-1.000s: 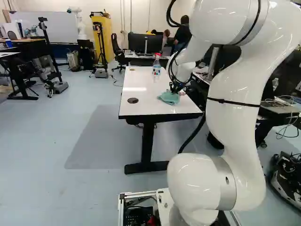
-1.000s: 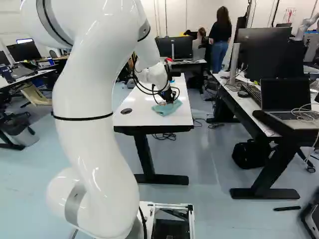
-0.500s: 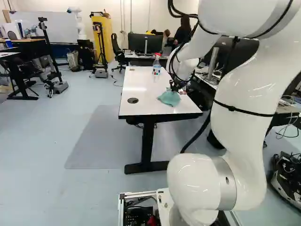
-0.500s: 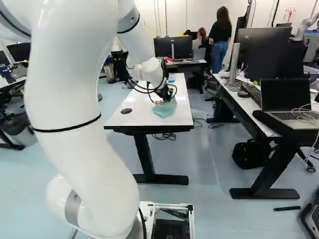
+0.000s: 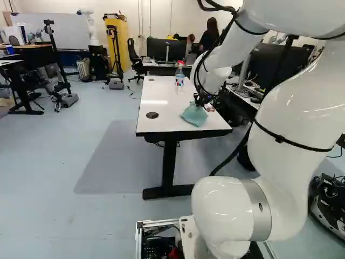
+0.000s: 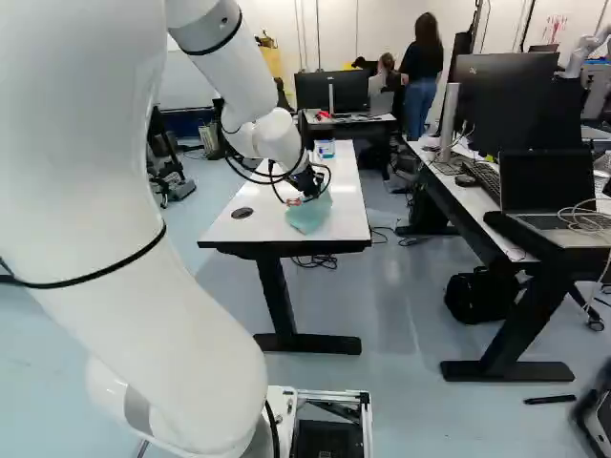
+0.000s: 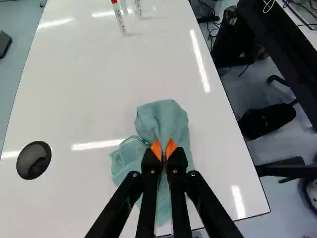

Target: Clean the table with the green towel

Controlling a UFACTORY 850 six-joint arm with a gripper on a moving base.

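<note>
white tabletop [image 7: 89,89] below; gripper [image 5: 200,102] fingers [image 7: 171,148] pinch the green towel [image 7: 163,118], folds showing ahead and underneath.

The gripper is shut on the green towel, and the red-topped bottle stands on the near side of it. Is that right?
Not quite: the left base view shows the bottle standing beyond the towel, farther along the table. The gripper is shut on the towel.
</note>
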